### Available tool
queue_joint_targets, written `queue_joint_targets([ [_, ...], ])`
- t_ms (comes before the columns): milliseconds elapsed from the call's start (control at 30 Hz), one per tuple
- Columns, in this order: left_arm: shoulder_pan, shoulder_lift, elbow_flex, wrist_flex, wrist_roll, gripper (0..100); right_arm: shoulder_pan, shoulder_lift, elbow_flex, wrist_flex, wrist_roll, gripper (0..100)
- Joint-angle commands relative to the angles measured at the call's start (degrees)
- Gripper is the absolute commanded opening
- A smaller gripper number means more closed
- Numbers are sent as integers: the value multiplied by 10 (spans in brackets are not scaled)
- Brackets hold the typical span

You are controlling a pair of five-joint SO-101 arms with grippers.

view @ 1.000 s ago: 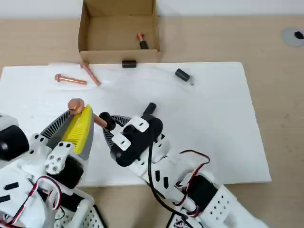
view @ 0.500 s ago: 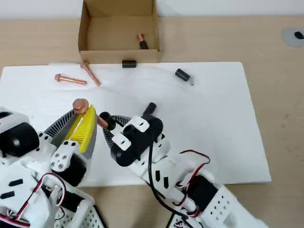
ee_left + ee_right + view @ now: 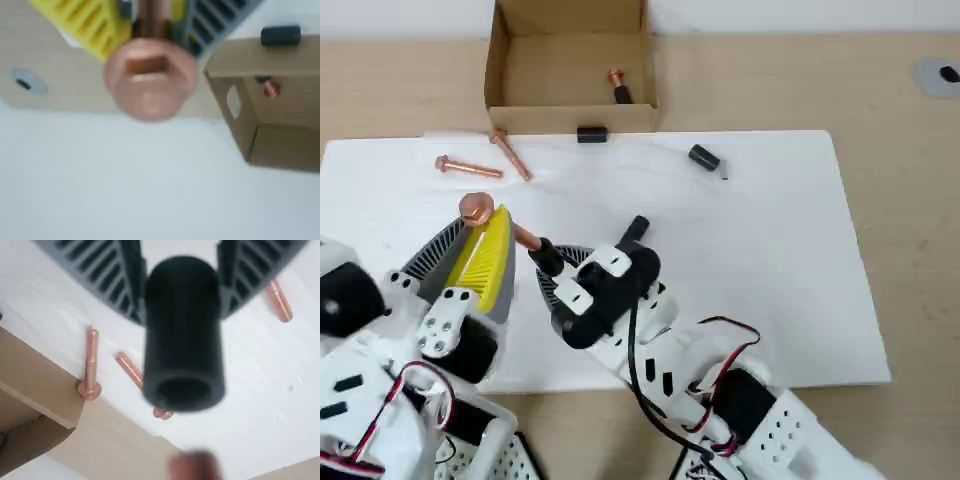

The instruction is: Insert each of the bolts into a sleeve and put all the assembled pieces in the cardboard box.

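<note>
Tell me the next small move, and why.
Probably shift the left gripper so the bolt lines up with the sleeve before pushing. The right gripper holds the sleeve, whose bore looks empty in the right wrist view, with what seems the bolt's tip off to one side of the opening.

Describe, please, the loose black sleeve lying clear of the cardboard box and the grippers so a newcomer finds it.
Start at the cardboard box, then the white sheet before it. Past the box's right front corner in the high view lies a short, tilted black sleeve. Of the other loose sleeves, one touches the box wall and one lies beside the right gripper; this one lies alone.
</note>
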State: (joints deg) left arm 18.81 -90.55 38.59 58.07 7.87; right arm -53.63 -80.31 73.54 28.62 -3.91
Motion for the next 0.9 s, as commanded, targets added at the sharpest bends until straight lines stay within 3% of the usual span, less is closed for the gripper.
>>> queue_joint_targets([
  [0,-8,4,10,-17,-1,6,4,-15,0,-13,-4,9],
  [867,-11,0,60,-18,-26,7,4,-15,-19,-14,-4,9],
])
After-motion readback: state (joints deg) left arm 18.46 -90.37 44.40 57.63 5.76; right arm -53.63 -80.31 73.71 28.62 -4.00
